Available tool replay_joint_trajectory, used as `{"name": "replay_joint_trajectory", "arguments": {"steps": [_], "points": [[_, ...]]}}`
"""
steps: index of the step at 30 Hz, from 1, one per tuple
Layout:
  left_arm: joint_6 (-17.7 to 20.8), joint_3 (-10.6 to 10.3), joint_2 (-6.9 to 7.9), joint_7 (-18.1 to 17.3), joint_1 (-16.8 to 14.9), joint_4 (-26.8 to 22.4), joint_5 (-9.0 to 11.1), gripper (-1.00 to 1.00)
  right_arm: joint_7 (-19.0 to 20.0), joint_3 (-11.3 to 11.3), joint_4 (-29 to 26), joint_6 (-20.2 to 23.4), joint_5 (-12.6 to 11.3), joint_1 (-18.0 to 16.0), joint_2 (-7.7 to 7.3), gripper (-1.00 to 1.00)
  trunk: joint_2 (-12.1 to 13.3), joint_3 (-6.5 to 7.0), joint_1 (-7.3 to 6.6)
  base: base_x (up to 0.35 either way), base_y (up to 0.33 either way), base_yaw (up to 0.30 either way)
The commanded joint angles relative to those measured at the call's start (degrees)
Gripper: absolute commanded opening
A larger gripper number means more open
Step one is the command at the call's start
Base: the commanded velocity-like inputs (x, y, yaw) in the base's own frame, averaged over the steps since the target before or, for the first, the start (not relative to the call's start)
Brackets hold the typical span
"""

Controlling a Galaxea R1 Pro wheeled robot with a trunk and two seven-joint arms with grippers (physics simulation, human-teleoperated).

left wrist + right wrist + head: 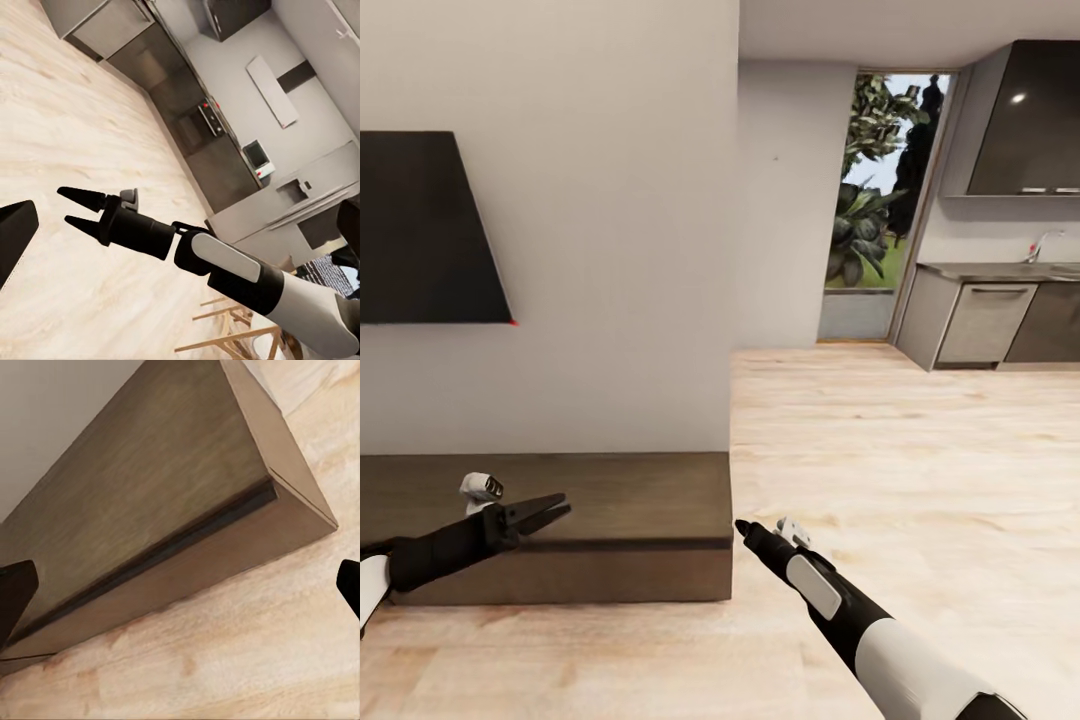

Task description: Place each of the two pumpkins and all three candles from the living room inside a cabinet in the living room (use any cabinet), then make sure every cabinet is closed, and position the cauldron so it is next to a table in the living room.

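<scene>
Head view: cabinet [560, 525] sits low against the grey wall, long dark brown wood box, flat front with no handles, shut, top bare. Black panel [425, 230] hangs on the wall above it. Left gripper [550, 512] hovers over the cabinet top, fingers parted, holding nothing. Right gripper [743, 527] hangs over the wood floor [920, 480] just off the cabinet's end; grip state can't be told here. Kitchen units [1000, 320] far back.

Left wrist view: right gripper [73, 208] over the floor, fingers spread, nothing between them. Kitchen counters [187, 120] behind.

Right wrist view: cabinet [165, 517] corner close up, dark seam under the top slab, front closed. Floor [225, 660] beside it.
</scene>
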Motion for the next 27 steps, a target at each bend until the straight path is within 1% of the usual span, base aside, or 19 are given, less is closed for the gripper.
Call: {"name": "replay_joint_trajectory", "arguments": {"steps": [1,6,9,13,14,15,20,27], "points": [[0.21,0.03,0.01,-0.2,-0.03,0.04,-0.02,1.0,-0.5,0.37,-0.17,-0.03,-0.83,-0.05,0.02,1.0,-0.03,-0.06,0.02,0.156,0.271,0.0],[0.21,0.03,0.0,-0.24,-0.03,0.06,-0.01,1.0,-0.61,0.41,-0.08,0.28,-2.19,-0.05,0.12,1.0,-0.03,-0.06,0.02,0.11,0.303,0.0],[0.21,0.07,0.0,-0.23,-0.03,0.06,-0.05,1.0,-0.12,0.43,-0.26,1.2,-4.57,-0.01,0.08,1.0,-0.03,-0.06,0.02,0.088,0.313,0.0],[0.21,0.18,0.04,-0.22,-0.03,0.06,-0.05,1.0,0.05,0.3,-0.48,1.31,-6.36,0.03,0.14,1.0,-0.03,-0.06,0.02,0.043,0.151,0.0],[0.21,0.19,0.04,-0.23,-0.03,0.06,-0.06,1.0,0.06,0.3,-0.51,1.3,-7.13,0.03,0.15,1.0,-0.03,-0.06,0.02,0.012,0.041,0.0],[0.21,0.2,0.01,-0.23,-0.03,0.06,-0.06,1.0,-0.04,0.38,-0.55,1.62,-9.05,0.04,0.1,1.0,-0.03,-0.06,0.02,0.003,0.011,0.0],[0.21,0.24,0.06,-0.22,-0.03,0.06,-0.06,1.0,0.38,0.54,-0.58,1.28,-9.7,0.04,0.09,1.0,-0.03,-0.06,0.02,0.011,0.027,0.0],[0.21,0.23,0.06,-0.22,-0.03,0.06,-0.06,1.0,1.52,0.55,-0.56,1.27,-9.8,0.05,0.07,1.0,-0.03,-0.06,0.02,0.107,0.191,0.0]]}}
